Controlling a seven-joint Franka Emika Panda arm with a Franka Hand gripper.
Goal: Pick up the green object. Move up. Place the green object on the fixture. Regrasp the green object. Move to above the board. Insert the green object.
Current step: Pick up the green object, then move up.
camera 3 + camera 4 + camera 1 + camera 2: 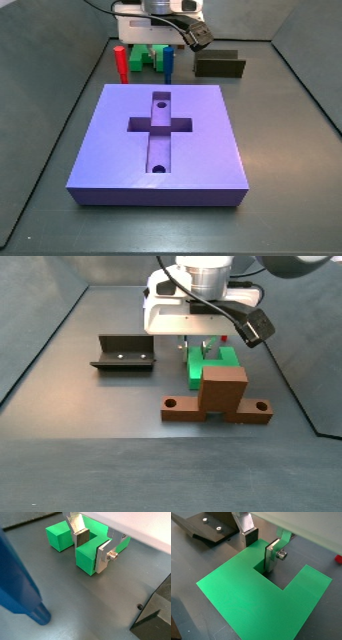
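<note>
The gripper (pixel 93 546) was low over the floor at the far end of the box, right at the green object (pixel 85 559). Its two silver fingers (pixel 272 555) stood on either side of one prong of the green object, and a wrist view showed one finger down in the notch. The jaws looked snug against that prong, but I could not tell for sure if they were squeezing it or just beside it.

The green object lay flat on the dark floor. In a side view it sat behind the brown wooden stand (pixel 218 395), and the fixture (pixel 124 355) was well apart from it, off to one side. In a side view the green object (pixel 144 56) was behind the red peg (pixel 120 62) and the blue peg (pixel 168 62), past the far end of the board (pixel 201 135). The board's cross-shaped hole was empty.

The green object looked hard and stiff, like plastic, and probably light. Its sides looked smooth, so it might slip if held loosely. A prong seemed a good place to hold it, because its flat sides fit between the fingers. It did not look easy to break.

I saw no words, labels or brand names on anything.
</note>
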